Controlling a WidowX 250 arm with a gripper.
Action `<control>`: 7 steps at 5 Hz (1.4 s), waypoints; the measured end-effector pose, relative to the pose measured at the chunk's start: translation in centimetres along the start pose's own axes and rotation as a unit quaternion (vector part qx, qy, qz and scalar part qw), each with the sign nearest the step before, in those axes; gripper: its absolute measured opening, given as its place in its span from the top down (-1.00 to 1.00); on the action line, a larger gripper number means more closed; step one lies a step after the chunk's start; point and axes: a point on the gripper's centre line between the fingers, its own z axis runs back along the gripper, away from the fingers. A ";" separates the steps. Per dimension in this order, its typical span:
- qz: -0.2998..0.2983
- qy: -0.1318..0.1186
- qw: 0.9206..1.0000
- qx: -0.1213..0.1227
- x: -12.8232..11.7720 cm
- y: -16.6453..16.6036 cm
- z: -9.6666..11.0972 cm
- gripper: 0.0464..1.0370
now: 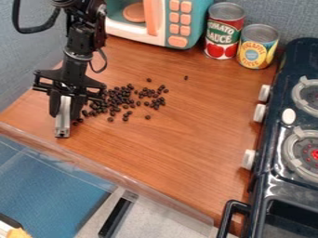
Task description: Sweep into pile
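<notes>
Fingers (55, 106) of the gripper (64, 112) are closed on a narrow grey tool (62, 123), near the counter's (180, 135) front edge, away from the stove (273, 139). The scattered dark beans (118, 99) lie just beside them, toward the stove and slightly toward the back edge, so the sweep should probably be worked from their outer fringes inward.

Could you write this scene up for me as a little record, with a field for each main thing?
surface: wooden counter
gripper: over the counter, at the picture's left, closed on a silver bar pointing down
beans: dark, many, loosely scattered just right of the gripper in the picture
strays: a few lie apart from the main cluster
behind: toy microwave, red can, yellow can
picture's right: toy stove
</notes>
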 end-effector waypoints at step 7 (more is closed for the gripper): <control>-0.006 0.032 0.998 -0.044 -0.9 -5.2 1.9 0.37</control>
